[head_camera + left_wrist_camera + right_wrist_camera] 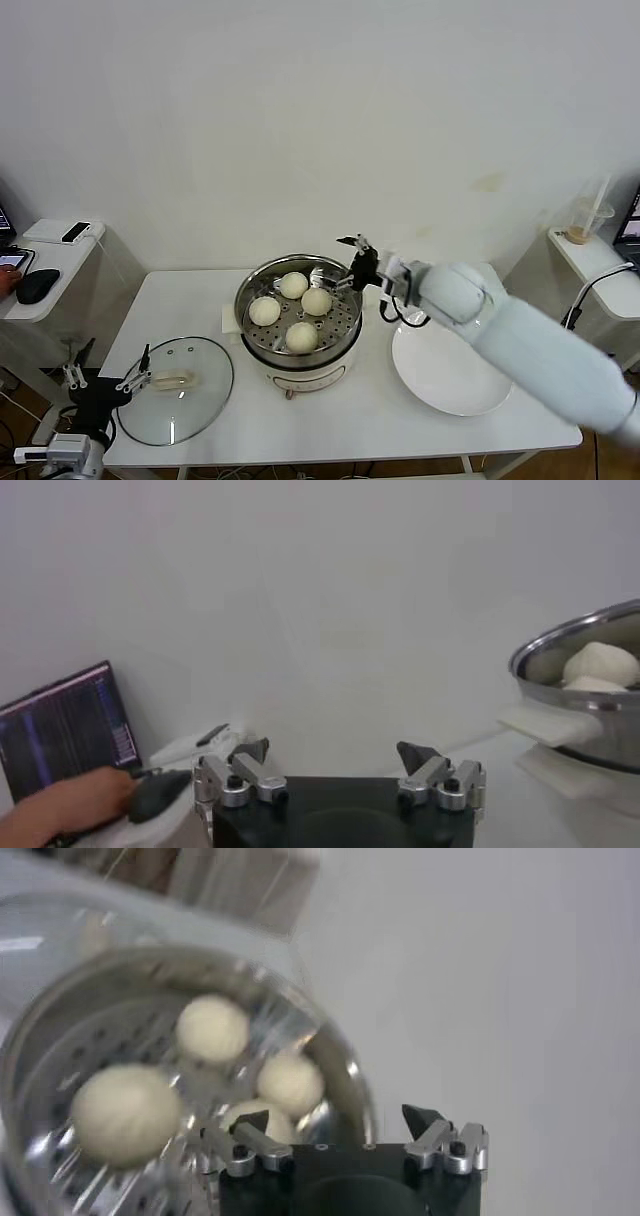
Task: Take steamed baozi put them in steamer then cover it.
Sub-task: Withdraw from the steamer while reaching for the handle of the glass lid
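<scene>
Head view shows four steamed baozi (291, 309) in the steamer (345, 340) beside the released right claw (352, 262), while the cover (205, 393), near the released left claw (107, 372), could slide on the tabletop (380, 420).

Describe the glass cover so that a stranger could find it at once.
On the white table, look at its front corner on the robot's left, beside the steel steamer. The cover lies flat there: a clear round lid with a cream handle, unlike the solid white plate.
</scene>
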Robot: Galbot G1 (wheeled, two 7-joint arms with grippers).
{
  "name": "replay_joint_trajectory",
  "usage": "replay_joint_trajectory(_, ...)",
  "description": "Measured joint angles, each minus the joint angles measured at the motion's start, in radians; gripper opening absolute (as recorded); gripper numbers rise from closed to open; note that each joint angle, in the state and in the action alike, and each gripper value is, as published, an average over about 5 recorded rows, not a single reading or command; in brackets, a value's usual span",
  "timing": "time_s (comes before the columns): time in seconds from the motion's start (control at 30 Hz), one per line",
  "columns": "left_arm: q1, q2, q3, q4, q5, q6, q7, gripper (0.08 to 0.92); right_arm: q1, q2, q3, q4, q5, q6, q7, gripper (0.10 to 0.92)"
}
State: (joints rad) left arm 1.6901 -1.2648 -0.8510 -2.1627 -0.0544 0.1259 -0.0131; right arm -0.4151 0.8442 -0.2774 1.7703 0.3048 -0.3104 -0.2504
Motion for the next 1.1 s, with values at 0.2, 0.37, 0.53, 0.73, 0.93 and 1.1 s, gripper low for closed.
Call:
replay_joint_trajectory(0.2, -0.006, 0.007, 0.024, 0.022, 0.039, -0.002, -0.002, 0.823, -0.352, 0.106, 0.368, 0.065, -0.091, 0.176, 0.032, 0.823)
replay_joint_trajectory(0.37, -0.012, 0.021, 0.039, 0.057, 0.163, -0.011, -0.014, 0.823, -0.596, 0.224, 0.65, 0.113, -0.116, 0.282, 0.022, 0.823)
replay_joint_trajectory(0.53, -0.015, 0.045, 0.044, 0.106, 0.372, -0.04, -0.033, 0.823, -0.779, 0.324, 0.864, 0.142, -0.128, 0.341, 0.018, 0.823)
replay_joint_trajectory(0.73, -0.018, 0.086, 0.058, 0.175, 0.659, -0.08, -0.033, 0.823, -0.928, 0.412, 1.033, 0.149, -0.139, 0.382, 0.021, 0.823)
replay_joint_trajectory(0.93, -0.032, 0.116, 0.081, 0.242, 0.901, -0.1, -0.017, 0.823, -1.026, 0.47, 1.125, 0.157, -0.133, 0.399, 0.016, 0.823)
replay_joint_trajectory(1.1, -0.056, 0.133, 0.104, 0.297, 1.038, -0.109, -0.009, 0.823, -1.084, 0.501, 1.179, 0.174, -0.123, 0.404, 0.013, 0.823)
